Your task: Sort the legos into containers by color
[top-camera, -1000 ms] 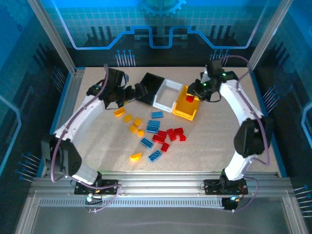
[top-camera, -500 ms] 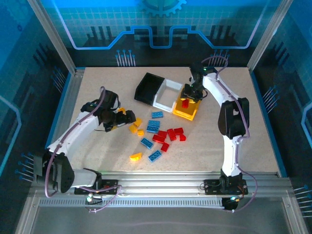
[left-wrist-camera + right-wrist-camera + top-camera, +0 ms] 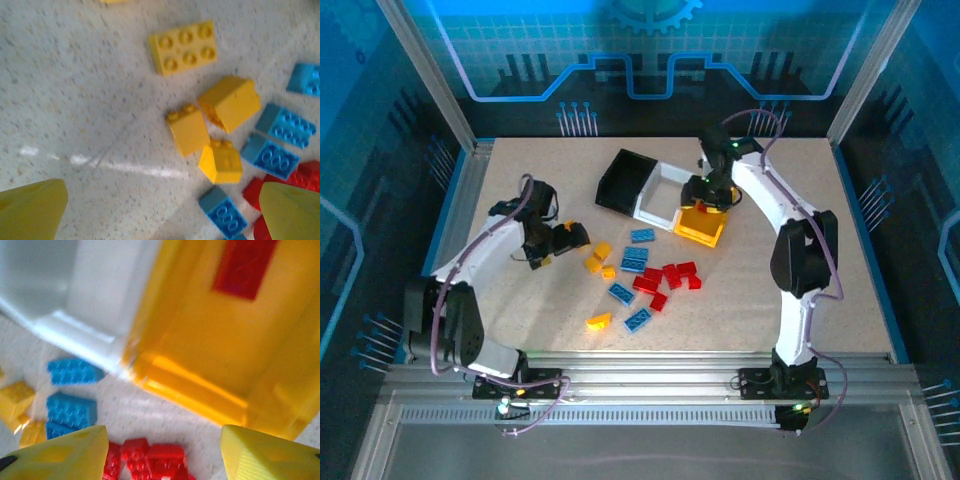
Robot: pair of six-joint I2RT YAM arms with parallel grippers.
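Loose legos lie mid-table: yellow ones point(image 3: 599, 257), blue ones point(image 3: 634, 259) and red ones point(image 3: 675, 275). My left gripper point(image 3: 568, 238) hovers open just left of the yellow group. In the left wrist view its fingers point(image 3: 31, 210) frame bare table, with yellow bricks point(image 3: 187, 130) ahead and blue bricks point(image 3: 270, 155) to the right. The black bin point(image 3: 625, 180), white bin point(image 3: 663, 193) and yellow bin point(image 3: 705, 232) stand in a row at the back. My right gripper point(image 3: 705, 198) is open over the yellow bin's near-left edge point(image 3: 190, 390). A red brick point(image 3: 245, 265) lies inside that bin.
One yellow brick point(image 3: 599, 321) and a blue one point(image 3: 638, 319) lie apart, nearer the front. Metal frame rails border the table on both sides. Bare tabletop stretches right of the yellow bin and along the front edge.
The left arm swung from the black bin down to the yellow bricks. The right gripper let a red brick go into the yellow bin and shifted left.
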